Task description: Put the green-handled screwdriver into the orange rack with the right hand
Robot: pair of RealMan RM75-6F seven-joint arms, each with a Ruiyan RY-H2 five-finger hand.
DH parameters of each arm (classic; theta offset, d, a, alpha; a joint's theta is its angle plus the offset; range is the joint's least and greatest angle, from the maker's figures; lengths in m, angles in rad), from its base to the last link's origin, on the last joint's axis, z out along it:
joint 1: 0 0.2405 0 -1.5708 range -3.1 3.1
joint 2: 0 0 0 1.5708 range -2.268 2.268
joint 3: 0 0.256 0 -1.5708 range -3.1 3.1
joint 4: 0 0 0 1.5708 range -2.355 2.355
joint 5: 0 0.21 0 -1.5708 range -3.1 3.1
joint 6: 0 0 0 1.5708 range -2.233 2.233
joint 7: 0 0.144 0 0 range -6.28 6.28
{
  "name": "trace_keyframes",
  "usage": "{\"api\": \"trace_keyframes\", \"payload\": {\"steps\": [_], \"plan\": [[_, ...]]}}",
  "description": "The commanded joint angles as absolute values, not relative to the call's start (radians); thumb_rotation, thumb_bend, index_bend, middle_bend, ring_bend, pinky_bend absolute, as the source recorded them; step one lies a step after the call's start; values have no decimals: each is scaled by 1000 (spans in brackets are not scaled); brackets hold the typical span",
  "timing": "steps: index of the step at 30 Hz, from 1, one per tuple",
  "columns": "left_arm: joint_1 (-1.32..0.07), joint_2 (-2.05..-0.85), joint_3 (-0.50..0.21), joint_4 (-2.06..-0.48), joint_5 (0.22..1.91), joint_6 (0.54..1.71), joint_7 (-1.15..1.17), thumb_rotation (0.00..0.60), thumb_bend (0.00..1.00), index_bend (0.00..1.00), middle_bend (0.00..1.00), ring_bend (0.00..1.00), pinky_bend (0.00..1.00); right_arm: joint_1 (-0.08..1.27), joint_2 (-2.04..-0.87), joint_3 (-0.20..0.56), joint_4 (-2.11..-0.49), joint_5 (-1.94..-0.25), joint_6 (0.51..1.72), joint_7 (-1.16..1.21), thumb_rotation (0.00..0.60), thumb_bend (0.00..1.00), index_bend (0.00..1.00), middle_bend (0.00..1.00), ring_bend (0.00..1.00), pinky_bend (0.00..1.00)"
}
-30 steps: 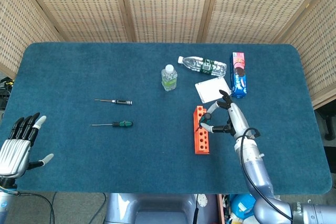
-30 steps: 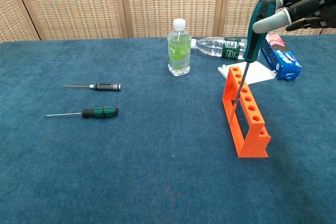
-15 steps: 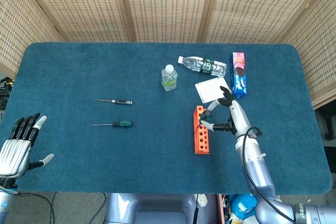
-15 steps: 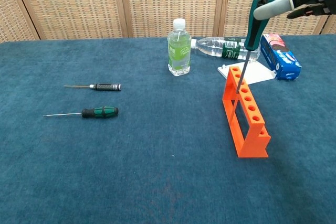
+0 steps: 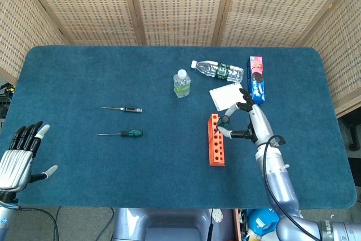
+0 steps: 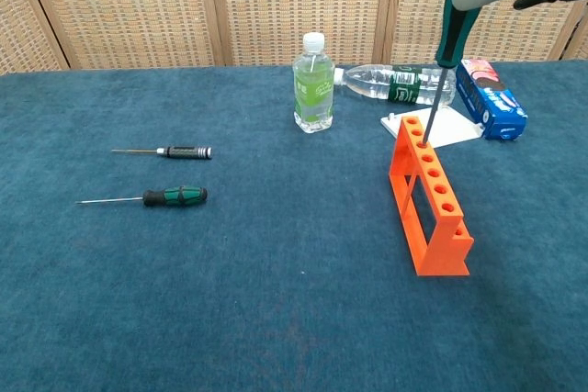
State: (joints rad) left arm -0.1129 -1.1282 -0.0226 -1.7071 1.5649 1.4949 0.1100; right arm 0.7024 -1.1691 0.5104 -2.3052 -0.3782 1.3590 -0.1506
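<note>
Right hand [image 5: 246,121] of mine grips the green-handled screwdriver [image 6: 449,29] up near the top of its handle, pinched between thumb and index fingertips, hand raised well above the counter [image 5: 113,83]. Holding it high on the handle keeps the shaft hanging nearly upright and leaves the tip free to be steered. In the chest view the tip sits right at one of the far-end holes in the top of the orange rack [image 6: 429,199]; I cannot tell if it is just inside the hole or just over it. So the tool is over the rack, not seated; I judge the insert step is in hand, with lowering straight down left to do. A slight tilt could catch the tip on the hole edge and nudge the rack, which only stands loose on the cloth.

Left hand [image 5: 20,156] hangs off the near-left counter edge, fingers spread, holding nothing, well out of the way.

Outward from the rack: a white card [image 5: 228,95] lies just behind it, a blue snack box [image 5: 256,80] beside that, a lying water bottle [image 5: 217,70] and an upright small bottle [image 5: 181,83] further back. Well apart on the left lie a black-handled screwdriver [image 5: 122,109] and a second green-and-black screwdriver [image 5: 120,134], both flat, untouched.
</note>
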Motion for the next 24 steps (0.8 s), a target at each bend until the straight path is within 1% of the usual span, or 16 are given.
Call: {"api": "trace_keyframes", "payload": {"steps": [1,19,24], "plan": [[-113,-1128,-23,-1707,1565,1494,110,600,0,0,0,0,0,702,-1166,511,-2304,-373,1356,-150,600,189,643,0,0,0],[-115,-1131,-20,-1707,1564,1487,112,600,0,0,0,0,0,694,-1180,476,-2253,-370,1309,-130,600,189,644,0,0,0],[-117,-1132,-20,-1705,1562,1484,111,600,0,0,0,0,0,696,-1184,478,-2257,-379,1318,-131,600,189,644,0,0,0]]}}
